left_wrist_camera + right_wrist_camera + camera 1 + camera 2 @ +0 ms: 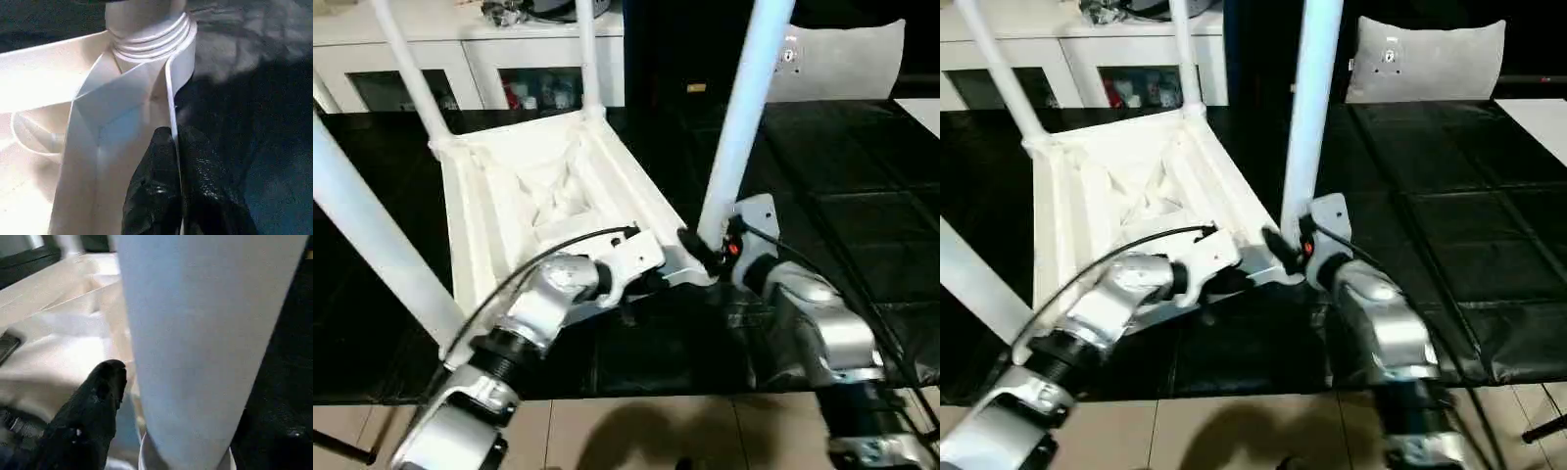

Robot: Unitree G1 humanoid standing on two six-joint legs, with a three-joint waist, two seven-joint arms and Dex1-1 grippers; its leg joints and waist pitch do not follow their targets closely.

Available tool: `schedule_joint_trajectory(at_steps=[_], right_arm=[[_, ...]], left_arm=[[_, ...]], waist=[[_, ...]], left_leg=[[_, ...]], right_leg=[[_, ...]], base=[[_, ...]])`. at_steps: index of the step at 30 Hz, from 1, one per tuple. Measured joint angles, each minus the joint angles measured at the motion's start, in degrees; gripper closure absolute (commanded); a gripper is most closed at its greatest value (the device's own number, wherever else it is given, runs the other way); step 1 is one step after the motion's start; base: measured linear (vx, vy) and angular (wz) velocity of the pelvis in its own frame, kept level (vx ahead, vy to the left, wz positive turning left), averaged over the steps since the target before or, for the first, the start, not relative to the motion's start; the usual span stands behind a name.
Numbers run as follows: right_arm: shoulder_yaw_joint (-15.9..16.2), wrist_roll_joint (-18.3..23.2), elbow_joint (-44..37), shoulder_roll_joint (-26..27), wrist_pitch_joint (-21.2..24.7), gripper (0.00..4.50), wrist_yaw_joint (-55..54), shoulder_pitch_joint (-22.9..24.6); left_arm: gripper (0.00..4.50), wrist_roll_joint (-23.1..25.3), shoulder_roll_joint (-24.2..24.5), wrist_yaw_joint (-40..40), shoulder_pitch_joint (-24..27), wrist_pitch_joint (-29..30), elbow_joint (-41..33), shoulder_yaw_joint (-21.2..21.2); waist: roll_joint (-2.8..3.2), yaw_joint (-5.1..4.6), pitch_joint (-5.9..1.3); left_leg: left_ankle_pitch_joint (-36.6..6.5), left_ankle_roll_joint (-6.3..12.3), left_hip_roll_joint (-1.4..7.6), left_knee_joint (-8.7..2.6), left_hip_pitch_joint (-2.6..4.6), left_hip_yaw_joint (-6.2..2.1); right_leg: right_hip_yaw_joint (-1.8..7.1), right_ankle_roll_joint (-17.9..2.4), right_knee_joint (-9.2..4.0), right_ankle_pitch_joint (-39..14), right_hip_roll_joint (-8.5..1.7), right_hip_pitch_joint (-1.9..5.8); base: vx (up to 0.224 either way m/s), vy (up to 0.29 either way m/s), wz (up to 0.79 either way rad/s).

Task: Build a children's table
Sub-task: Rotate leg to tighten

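A black mat of square padded tiles covered the work surface, ending at a pale tiled floor along the near edge. Behind it stood a white cabinet with glass doors, small coloured items inside and dark clutter on top. To the right, a grey cushion leaned upright.

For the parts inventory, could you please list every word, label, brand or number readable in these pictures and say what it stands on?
No text can be read anywhere.
Small label on the grey cushion: too small and blurred to read.
Small yellowish tag on the dark panel: blurred, unreadable.
White plastic square tabletop and white tapered tube legs: no markings visible.
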Motion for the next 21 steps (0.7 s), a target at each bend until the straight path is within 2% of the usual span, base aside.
schedule_joint_trajectory(at_steps=[11, 14, 18, 21], right_arm=[[2.48, 3.97, -2.05, -12.45, -1.27, 0.05, 21.81, 3.11], [3.69, 4.93, -2.21, -14.9, -3.61, 0.05, 27.17, 3.94], [4.86, 7.4, -4.45, -17.47, -4.48, 0.05, 35.02, 5.54], [5.69, 8.11, -4.65, -18.58, -4.47, 0.31, 37.6, 5.89]], left_arm=[[4.5, -2.73, 7.13, -15.09, 0.11, -11.14, 0.82, -2.81], [4.5, -2.82, 8.17, -18.43, 0.1, -13.78, 1.03, -3.56], [4.5, -3.49, 9.72, -22.97, 0.09, -16.96, 1.07, -4.98], [4.5, -3.88, 10.08, -24.85, 0.06, -18.11, 1.06, -5.56]], waist=[[-0.01, 2.04, 0.0], [-0.01, 2.71, 0.0], [-0.04, 3.55, 0.0], [-0.07, 3.75, 0.01]], left_leg=[[0.01, 0.08, 0.08, 0.04, 0.02, 0.04], [0.01, 0.07, 0.07, 0.06, 0.04, 0.04], [0.0, 0.07, 0.1, 0.06, 0.14, 0.06], [-0.08, -0.07, 0.09, 0.07, 0.25, 0.06]], right_leg=[[0.06, 0.0, 0.03, 0.01, -0.1, 0.09], [0.06, 0.0, 0.03, 0.01, -0.13, 0.12], [0.06, 0.01, 0.06, 0.0, -0.1, 0.18], [0.08, 0.08, 0.05, -0.04, -0.12, 0.32]], base=[[0.0, 0.0, 0.0], [0.0, 0.0, 0.0], [0.0, 0.0, 0.0], [0.0, 0.0, 0.0]])
